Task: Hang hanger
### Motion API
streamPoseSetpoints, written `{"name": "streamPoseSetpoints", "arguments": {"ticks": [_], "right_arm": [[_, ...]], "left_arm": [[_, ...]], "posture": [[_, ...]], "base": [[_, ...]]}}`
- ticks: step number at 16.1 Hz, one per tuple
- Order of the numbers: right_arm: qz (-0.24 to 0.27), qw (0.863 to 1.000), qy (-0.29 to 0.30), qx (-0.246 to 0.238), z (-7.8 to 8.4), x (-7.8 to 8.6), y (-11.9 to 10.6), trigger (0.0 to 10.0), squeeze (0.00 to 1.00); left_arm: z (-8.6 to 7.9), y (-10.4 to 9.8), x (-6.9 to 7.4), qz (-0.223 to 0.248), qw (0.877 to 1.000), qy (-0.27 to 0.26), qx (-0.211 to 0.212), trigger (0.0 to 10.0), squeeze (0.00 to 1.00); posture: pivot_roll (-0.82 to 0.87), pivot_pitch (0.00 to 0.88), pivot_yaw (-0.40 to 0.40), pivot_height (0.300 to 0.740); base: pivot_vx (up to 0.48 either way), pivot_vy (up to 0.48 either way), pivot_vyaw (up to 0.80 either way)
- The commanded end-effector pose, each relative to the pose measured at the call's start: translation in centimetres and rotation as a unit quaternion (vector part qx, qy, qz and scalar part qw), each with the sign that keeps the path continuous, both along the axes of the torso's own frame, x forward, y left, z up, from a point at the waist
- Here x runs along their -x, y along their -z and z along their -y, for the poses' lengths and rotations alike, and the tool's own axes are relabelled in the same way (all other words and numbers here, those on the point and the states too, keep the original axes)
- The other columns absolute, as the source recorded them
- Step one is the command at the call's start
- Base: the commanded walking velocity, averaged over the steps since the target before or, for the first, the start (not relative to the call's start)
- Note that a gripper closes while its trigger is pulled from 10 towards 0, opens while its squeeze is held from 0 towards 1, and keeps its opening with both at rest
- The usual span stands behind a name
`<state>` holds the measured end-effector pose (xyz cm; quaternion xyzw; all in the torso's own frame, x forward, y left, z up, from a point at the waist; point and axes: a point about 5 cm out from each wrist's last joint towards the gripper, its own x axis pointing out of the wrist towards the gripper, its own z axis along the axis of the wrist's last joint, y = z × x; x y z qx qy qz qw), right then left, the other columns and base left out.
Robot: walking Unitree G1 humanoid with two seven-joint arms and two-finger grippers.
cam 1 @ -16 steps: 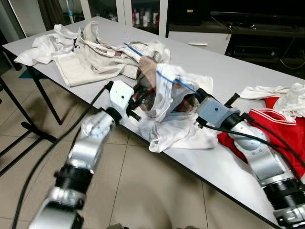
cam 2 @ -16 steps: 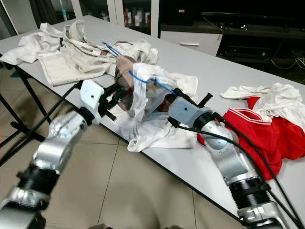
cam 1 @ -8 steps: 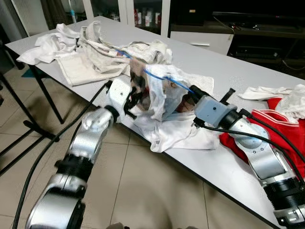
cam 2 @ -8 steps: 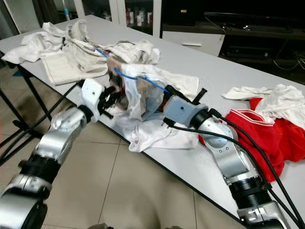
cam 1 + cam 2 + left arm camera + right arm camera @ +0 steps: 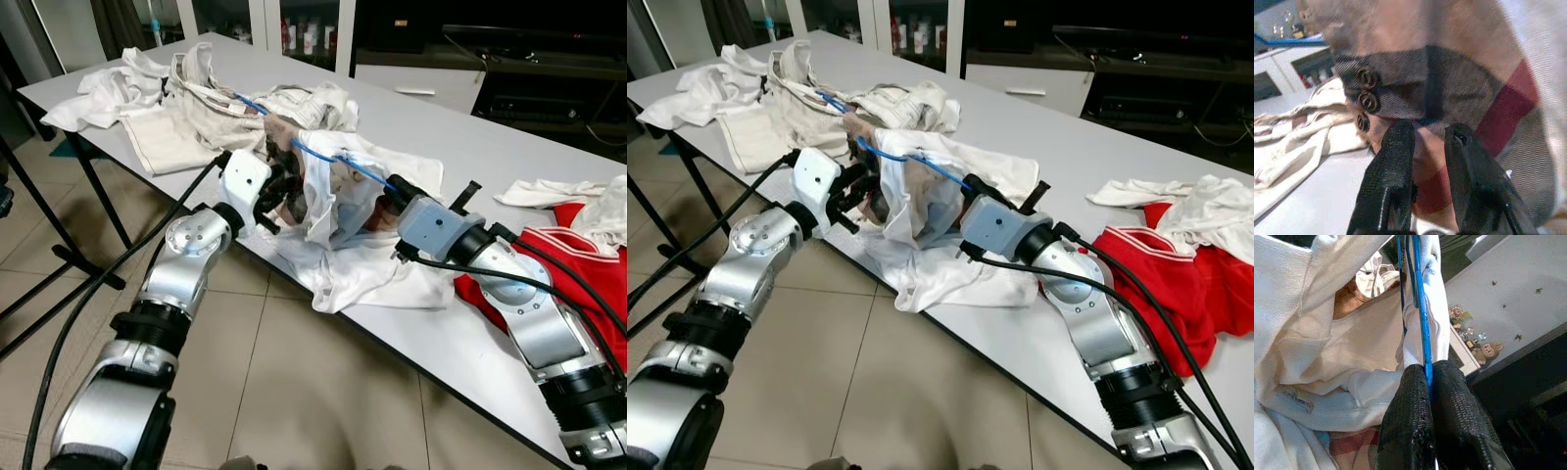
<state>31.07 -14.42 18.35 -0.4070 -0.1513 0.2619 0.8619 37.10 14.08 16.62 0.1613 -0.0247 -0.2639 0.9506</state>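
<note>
Right gripper (image 5: 1427, 382) has its jaws clamped on the blue hanger (image 5: 338, 160), which sits mid-desk (image 5: 490, 166), threaded through a white shirt (image 5: 353, 264) and lifted off the surface. Left gripper (image 5: 1425, 142) is at the near desk edge, jaws narrowly apart and pressed against a plaid garment (image 5: 1459, 78) with dark buttons; can't tell whether it's gripping. Cream clothes (image 5: 176, 108) piled far left, red garment (image 5: 1176, 284) on the right.

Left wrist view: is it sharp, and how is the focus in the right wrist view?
Left wrist view: the checked cloth is soft, the black fingers sharper. Right wrist view: the blue hanger and fingertips are crisp, the background fairly sharp too.
</note>
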Motion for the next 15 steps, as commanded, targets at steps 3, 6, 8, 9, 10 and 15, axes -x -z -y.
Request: {"name": "streamPoseSetpoints", "arguments": {"ticks": [3, 6, 8, 9, 10, 15], "right_arm": [[0.013, 1.0, -0.019, -0.012, -0.1, 0.4, -0.7, 0.0, 0.0], [0.011, 1.0, -0.024, -0.009, -0.1, 0.5, -0.7, 0.0, 0.0], [0.01, 0.999, -0.028, -0.01, -0.2, 0.6, -0.7, 0.0, 0.0], [0.009, 0.999, -0.029, -0.011, -0.2, 0.6, -0.7, 0.0, 0.0], [0.008, 0.999, -0.03, -0.01, -0.1, 0.6, -0.6, 0.0, 0.0], [0.002, 1.0, -0.022, -0.005, 0.2, 0.5, -0.2, 0.0, 0.0]], "left_arm": [[-0.7, -1.0, -0.7, 0.013, 1.0, -0.02, -0.008, 10.0, 0.0], [-1.5, -1.3, -1.1, 0.018, 0.999, -0.041, -0.009, 10.0, 0.0], [-2.5, -1.6, -1.4, 0.026, 0.997, -0.067, -0.015, 10.0, 0.0], [-2.8, -1.8, -1.6, 0.029, 0.997, -0.075, -0.015, 10.0, 0.0], [-3.2, -2.4, -1.8, 0.04, 0.995, -0.088, -0.011, 10.0, 0.0], [-5.2, -4.3, -2.3, 0.082, 0.986, -0.146, 0.003, 10.0, 0.0]], "posture": [[0.01, 0.0, 0.006, 0.723], [0.01, 0.0, 0.006, 0.723], [0.01, 0.0, 0.009, 0.723], [0.01, 0.0, 0.009, 0.723], [0.01, 0.0, 0.008, 0.723], [0.01, 0.0, 0.01, 0.723]], "base": [[0.0, 0.0, 0.0], [0.0, 0.0, 0.0], [0.0, 0.0, 0.0], [0.0, 0.0, 0.0], [0.0, 0.0, 0.0], [0.0, 0.0, 0.0]]}}
